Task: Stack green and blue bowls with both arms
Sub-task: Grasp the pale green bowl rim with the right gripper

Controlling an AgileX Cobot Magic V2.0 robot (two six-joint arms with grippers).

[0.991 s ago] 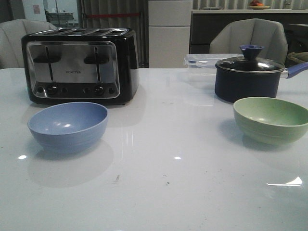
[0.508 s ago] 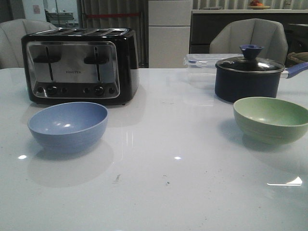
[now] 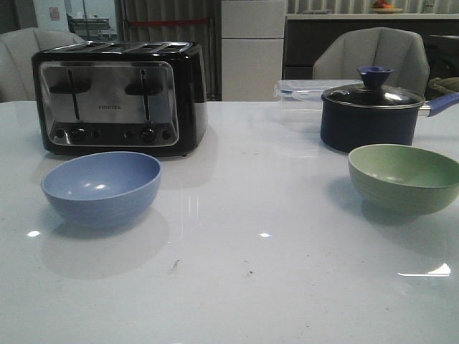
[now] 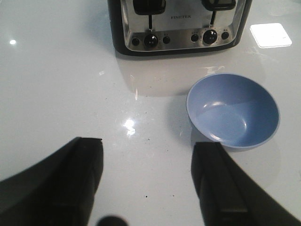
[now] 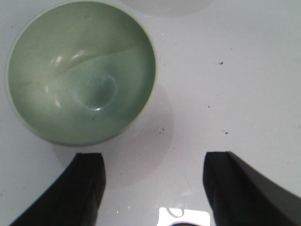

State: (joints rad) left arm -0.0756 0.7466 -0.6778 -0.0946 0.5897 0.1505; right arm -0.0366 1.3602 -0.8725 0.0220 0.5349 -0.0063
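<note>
Nothing had shifted on the bench (image 3: pixel 237 287) over the last second: the front view matched the two before it, both bowls exactly where they were and no arm in sight there. The blue bowl (image 3: pixel 101 188) sat near the bench's left edge, just in front of the black toaster (image 3: pixel 118 97), upright and empty. The green bowl (image 3: pixel 404 178) sat over by the right edge, in front of the dark lidded pot (image 3: pixel 370 113), with a clear plastic box (image 3: pixel 301 97) behind that. The two bowls were well apart, so the stacking had not begun. From the wrists, the left claw (image 4: pixel 146 181) hung above the bench with its jaws spread wide and nothing between them, the blue bowl (image 4: pixel 233 110) just off to one side of the far jaw rather than centred. The right claw (image 5: pixel 153 188) was likewise spread and empty, the green bowl (image 5: pixel 81 71) lying ahead of it, offset toward one finger. That stillness read as a start: each arm seemingly needed to line up on a rim before any lift.
</note>
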